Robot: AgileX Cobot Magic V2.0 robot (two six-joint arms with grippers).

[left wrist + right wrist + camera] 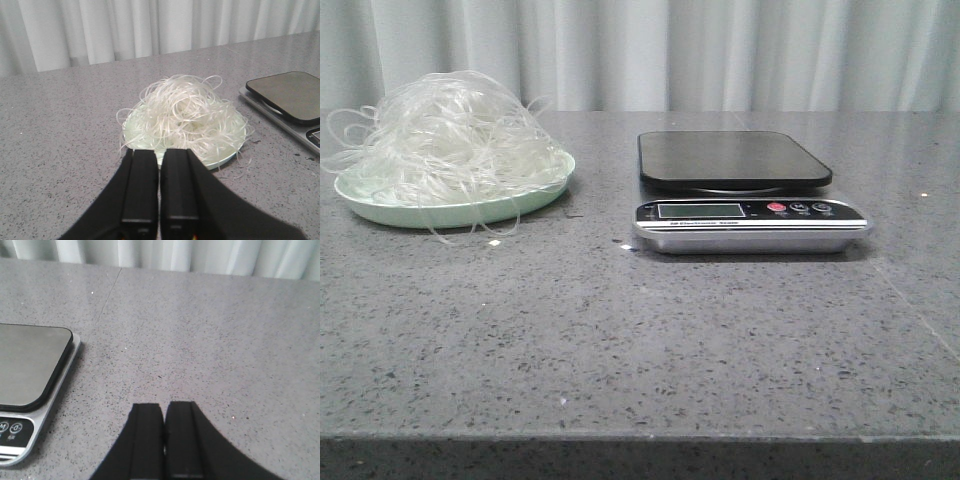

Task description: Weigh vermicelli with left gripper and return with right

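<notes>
Translucent vermicelli heaped on green plate, left of scale, platform bare. Left gripper clenched, empty, aimed at mound; right gripper clenched, empty, beside scale.

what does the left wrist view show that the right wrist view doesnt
Only the left wrist view shows the vermicelli heaped on the pale green plate, and the shut left gripper. Only the right wrist view shows the shut right gripper and the scale's buttons. Both show the scale, the grey table and the curtain.
</notes>
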